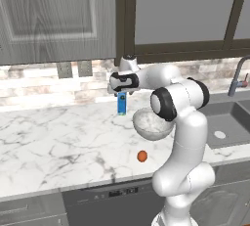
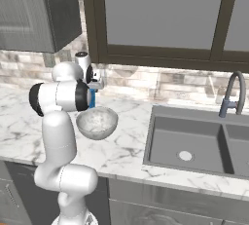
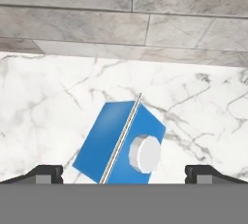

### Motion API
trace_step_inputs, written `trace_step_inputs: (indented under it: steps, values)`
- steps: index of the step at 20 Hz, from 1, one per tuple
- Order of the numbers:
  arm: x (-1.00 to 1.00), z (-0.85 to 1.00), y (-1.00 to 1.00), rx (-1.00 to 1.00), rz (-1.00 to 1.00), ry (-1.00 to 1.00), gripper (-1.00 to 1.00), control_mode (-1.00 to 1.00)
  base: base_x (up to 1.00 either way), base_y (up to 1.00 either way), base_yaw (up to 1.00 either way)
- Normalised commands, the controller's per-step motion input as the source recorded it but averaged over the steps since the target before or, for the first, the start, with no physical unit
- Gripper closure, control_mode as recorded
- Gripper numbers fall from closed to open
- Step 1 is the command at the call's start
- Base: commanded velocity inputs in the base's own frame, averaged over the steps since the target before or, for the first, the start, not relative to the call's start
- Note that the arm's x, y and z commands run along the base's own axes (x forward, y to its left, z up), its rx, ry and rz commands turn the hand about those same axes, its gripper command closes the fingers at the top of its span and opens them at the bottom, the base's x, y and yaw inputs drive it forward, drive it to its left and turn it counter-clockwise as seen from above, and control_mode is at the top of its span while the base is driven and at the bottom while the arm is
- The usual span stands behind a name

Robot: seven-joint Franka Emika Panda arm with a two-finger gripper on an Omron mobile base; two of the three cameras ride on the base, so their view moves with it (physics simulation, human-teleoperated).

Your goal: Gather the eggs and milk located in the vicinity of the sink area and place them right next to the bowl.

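the gripper (image 3: 124, 173) hangs over the milk (image 3: 121, 145) with its 2 fingertips (image 3: 46, 173) spread wide, 1 at each side of the carton's top and neither touching it; it holds nothing. from the hand view the carton's blue top shows a ridge seam and a round white cap, with marble counter (image 3: 43, 111) around it and the tile backsplash beyond; no writing can be read. in the left base view the milk (image 1: 121, 104) stands upright just below the gripper (image 1: 118, 91), near the wall, with the bowl (image 1: 151, 124) just beside it to the right and the egg (image 1: 142, 156) apart, near the counter's front edge. the sink (image 1: 229, 124) lies at the far right. the right base view shows both basins of the sink (image 2: 194, 143) and its faucet (image 2: 232, 92), while the arm hides most of the milk (image 2: 92, 100) there
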Motion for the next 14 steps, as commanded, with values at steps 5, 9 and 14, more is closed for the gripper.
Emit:
trace_step_inputs:
  steps: [5,9,14]
  values:
    - [0.0,0.0,0.01,0.0,0.0,0.0,-1.0,-1.0,0.0,0.0,0.0]
    - [0.0,0.0,0.09,0.0,0.0,-0.01,-1.0,-1.0,0.0,0.0,0.0]
    - [0.0,0.0,0.07,0.0,0.0,0.0,-1.0,-1.0,0.0,0.0,0.0]
